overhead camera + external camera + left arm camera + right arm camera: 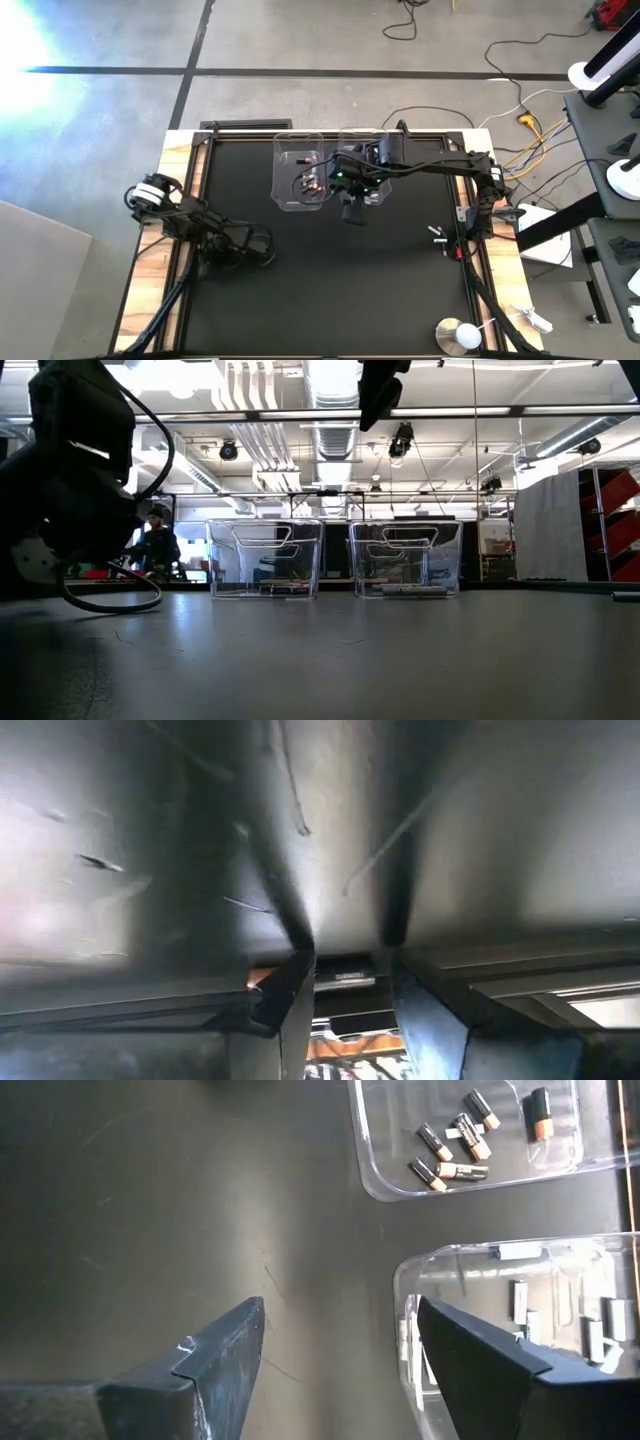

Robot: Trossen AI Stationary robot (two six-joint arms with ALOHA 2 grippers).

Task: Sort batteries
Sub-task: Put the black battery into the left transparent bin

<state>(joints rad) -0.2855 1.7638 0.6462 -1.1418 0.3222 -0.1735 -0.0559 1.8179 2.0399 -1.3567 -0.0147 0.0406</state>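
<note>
We see the right gripper (340, 1345) high over the tabletop (150, 1230) beside the two clear tubs, its fingers apart and holding nothing. One tub (380, 1175) holds dark batteries (448, 1152) with orange ends, lying flat with their long axes at mixed slants. The other tub (410, 1295) holds pale batteries (520, 1302) lying roughly parallel; a finger cuts off part of them. A few more batteries (438, 236) lie loose near the tabletop's right edge, too small for us to tell their direction. The left gripper (345, 1010) rests low at the left side, fingers apart, empty.
</note>
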